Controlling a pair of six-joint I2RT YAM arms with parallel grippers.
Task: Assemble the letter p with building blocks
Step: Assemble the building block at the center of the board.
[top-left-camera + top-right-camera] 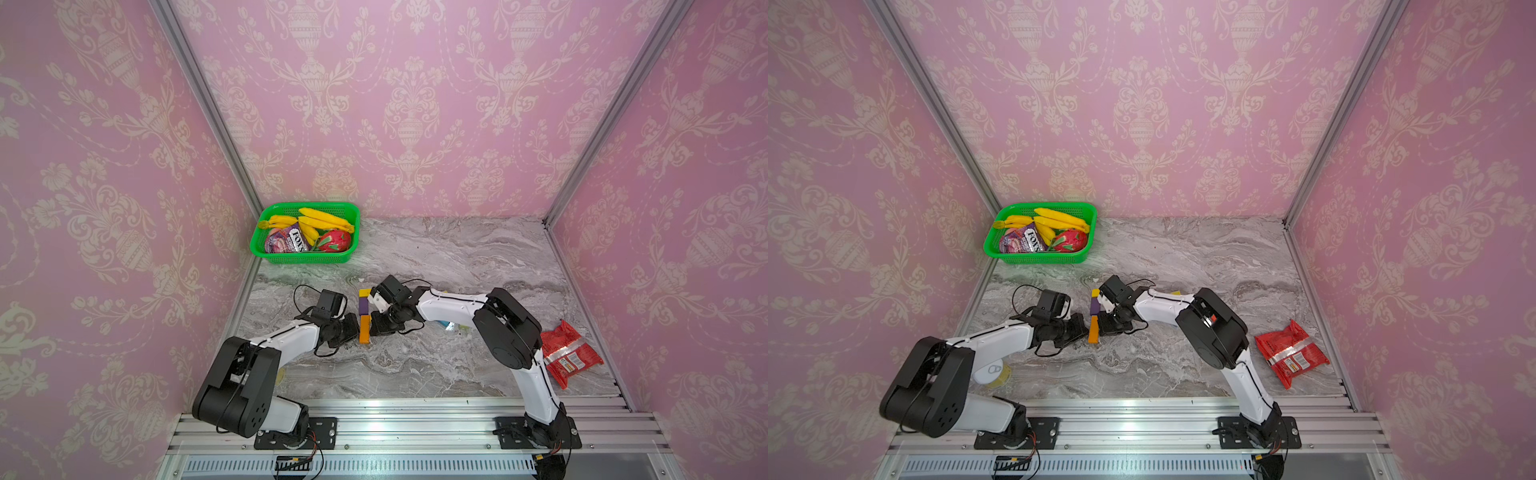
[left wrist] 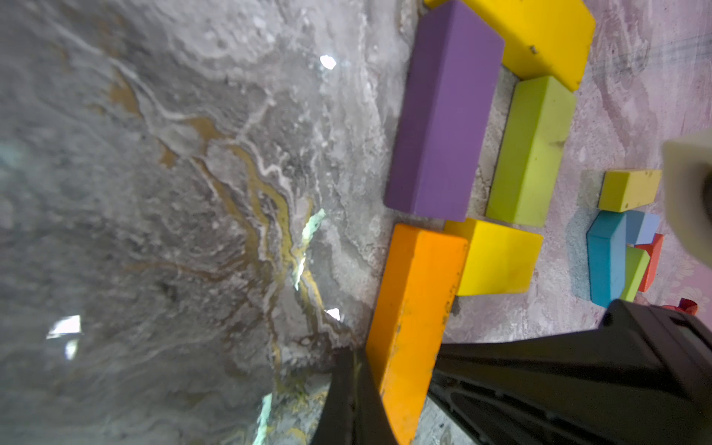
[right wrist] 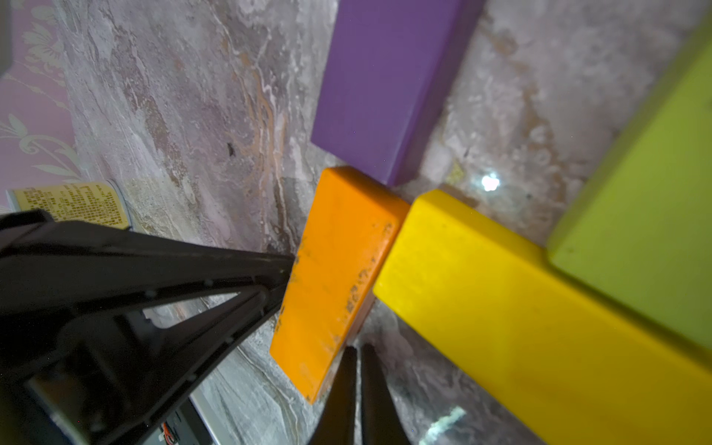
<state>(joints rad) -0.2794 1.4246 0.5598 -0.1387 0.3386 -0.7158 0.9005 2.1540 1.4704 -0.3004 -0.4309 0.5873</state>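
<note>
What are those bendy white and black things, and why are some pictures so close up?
Those are two robot arms. Two pictures look down from above; two come from cameras on the arms' wrists, so they look close. On the marble table lie building blocks: a purple block, orange block, lime green block and two yellow blocks laid together, spare blocks aside. A green basket holds bananas; a red packet lies at one side. The left gripper and right gripper are shut, holding nothing, their tips at the orange block's two sides.
</note>
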